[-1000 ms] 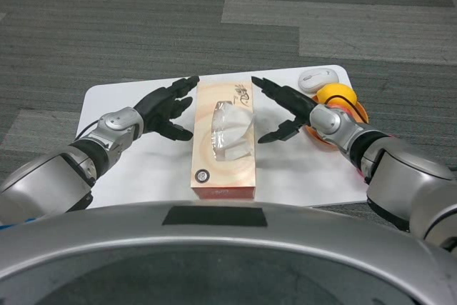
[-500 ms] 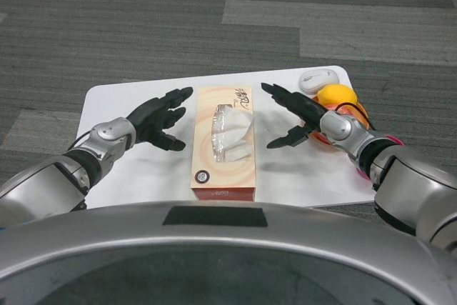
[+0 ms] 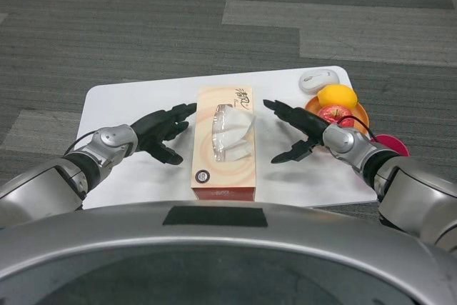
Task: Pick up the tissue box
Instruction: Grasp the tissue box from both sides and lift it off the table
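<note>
Tissue box (image 3: pixel 223 143) is lying flat at mid-table, long axis running away from us, tissue poking up through the top slot. We are flanking it: our left hand (image 3: pixel 162 132) and right hand (image 3: pixel 296 131) are hovering either side of the box, fingers spread, grasping nothing. Next, we judge, we should be pressing both palms onto its long sides.

Both silver forearms reach in from the bottom corners, angled toward each other. Left hand (image 3: pixel 161 130) is held out with fingers spread, nothing in it. Right hand (image 3: pixel 296 128) mirrors it, fingers splayed, thumb dropped below, also holding nothing.
</note>
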{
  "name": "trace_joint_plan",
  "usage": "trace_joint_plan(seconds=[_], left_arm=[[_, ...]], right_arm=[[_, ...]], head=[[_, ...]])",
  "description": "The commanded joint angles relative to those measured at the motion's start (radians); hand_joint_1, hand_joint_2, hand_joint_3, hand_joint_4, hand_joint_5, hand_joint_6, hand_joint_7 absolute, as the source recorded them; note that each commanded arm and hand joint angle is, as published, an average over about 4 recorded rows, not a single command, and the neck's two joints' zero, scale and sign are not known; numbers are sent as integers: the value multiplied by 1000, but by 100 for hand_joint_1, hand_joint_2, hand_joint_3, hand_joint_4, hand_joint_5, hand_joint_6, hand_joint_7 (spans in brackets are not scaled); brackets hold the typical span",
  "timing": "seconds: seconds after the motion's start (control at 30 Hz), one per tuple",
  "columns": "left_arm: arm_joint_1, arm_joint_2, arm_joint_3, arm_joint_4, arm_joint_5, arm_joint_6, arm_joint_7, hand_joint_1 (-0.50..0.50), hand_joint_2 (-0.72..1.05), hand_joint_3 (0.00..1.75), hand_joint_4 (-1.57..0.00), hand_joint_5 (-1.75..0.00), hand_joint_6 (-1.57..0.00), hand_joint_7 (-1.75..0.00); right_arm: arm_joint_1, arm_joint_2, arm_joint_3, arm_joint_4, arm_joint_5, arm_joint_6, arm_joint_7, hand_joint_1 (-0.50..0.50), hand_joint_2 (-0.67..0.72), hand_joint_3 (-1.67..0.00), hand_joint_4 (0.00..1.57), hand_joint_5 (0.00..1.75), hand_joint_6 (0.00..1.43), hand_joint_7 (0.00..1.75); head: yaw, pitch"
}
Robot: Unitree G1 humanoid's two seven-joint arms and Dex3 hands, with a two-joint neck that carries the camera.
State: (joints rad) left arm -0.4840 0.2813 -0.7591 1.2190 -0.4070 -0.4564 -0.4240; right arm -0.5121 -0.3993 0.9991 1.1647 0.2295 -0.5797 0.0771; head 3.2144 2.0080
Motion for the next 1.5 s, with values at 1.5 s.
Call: trace_joint_plan(seconds=[1.5], left_arm=[[-21,-118,42,6,-27,10,29,50,105,17,0,0,0,0]], right_arm=[[-73,91,88,16,-41,34,-161,-46,-48,-44,0,0,0,0]], head=[[-32,5]])
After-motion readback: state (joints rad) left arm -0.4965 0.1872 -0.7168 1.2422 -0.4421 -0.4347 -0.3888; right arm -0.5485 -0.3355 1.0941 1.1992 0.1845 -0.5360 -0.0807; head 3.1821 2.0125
